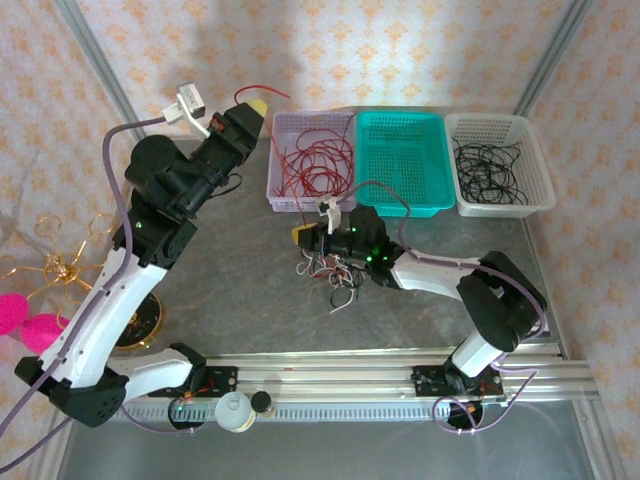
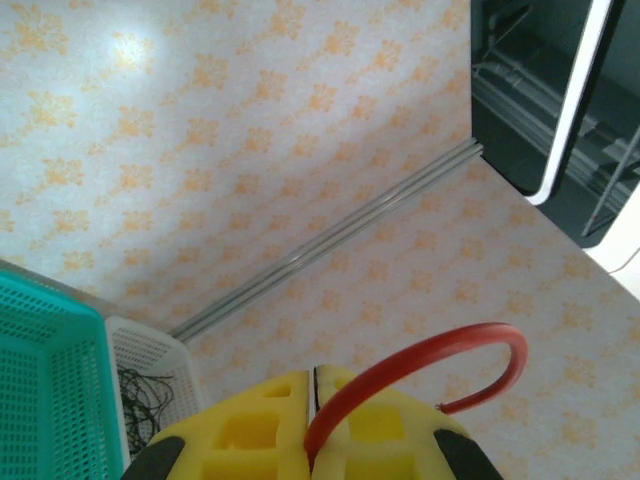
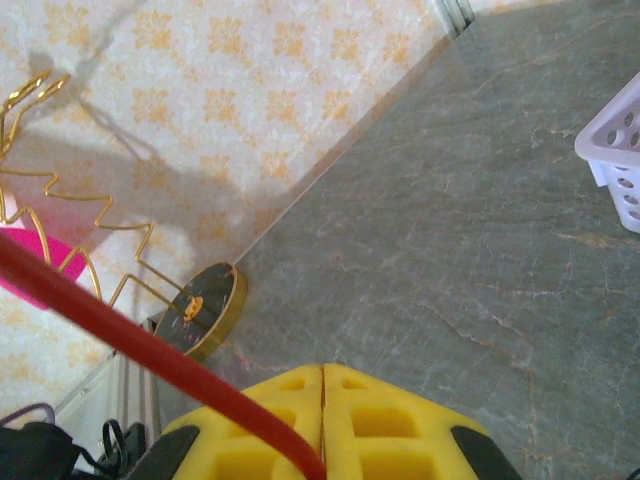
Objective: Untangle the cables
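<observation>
From above, the knotted bundle of thin white and black cables (image 1: 335, 272) lay mid-table (image 1: 250, 310), at 5 o'clock from the right gripper (image 1: 303, 235). Its wrist view gave the grip up close: yellow foam pads (image 3: 400, 420) pressed together on a red strand (image 3: 130, 335) (running off toward 10 o'clock). The left gripper (image 1: 257, 104), raised at 11 o'clock, likewise pinched a thin red cable (image 2: 440, 350).

The wall (image 2: 200, 150) is pale with orange flowers, the tabletop (image 1: 250, 300) is grey, the middle basket (image 1: 400, 165) is teal, the red cable (image 2: 420, 355) is bright, and the stand (image 3: 205, 310) is gold.
</observation>
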Controlling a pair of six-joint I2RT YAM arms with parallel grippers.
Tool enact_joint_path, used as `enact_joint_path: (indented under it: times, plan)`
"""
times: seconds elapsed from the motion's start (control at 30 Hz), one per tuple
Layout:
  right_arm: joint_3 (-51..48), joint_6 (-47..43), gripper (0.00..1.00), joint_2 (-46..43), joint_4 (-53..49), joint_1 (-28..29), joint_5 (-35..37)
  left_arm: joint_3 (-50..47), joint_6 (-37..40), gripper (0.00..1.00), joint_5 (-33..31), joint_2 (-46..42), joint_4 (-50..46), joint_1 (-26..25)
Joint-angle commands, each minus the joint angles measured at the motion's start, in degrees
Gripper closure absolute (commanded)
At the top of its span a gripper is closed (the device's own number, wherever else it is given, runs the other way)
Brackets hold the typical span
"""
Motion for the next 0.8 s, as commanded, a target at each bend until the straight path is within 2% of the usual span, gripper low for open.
enact_joint_path:
  times: [0.0, 0.2, 0.33, 0.5, 0.77]
  plan:
    - [-1.94, 0.86, 0.97, 3.19, -3.31, -0.09, 4.03, 7.72, 3.11, 1.00, 0.23, -0.02, 4.27, -0.15]
    - [-3.10, 1.00, 0.96, 5.04, -4.64, -0.09, 5.56, 19.30, 7.51, 1.00, -0.38, 3.99, 5.39, -0.02]
    - [-3.19, 0.32, 0.83, 5.37, -6.10, -0.09, 6.64, 27.75, 11.48, 1.00, -2.38, 7.11, 4.70, -0.06]
    - [-2.47, -0.53, 0.76, 5.33, -7.18, -0.06, 8.27, 32.40, 13.79, 1.00, -5.60, 9.04, 4.63, -0.06]
    - [0.37, 0.08, 0.83, 7.60, -10.32, -0.02, 12.22, 36.64, 16.57, 1.00, -6.16, 11.27, 8.45, -0.02]
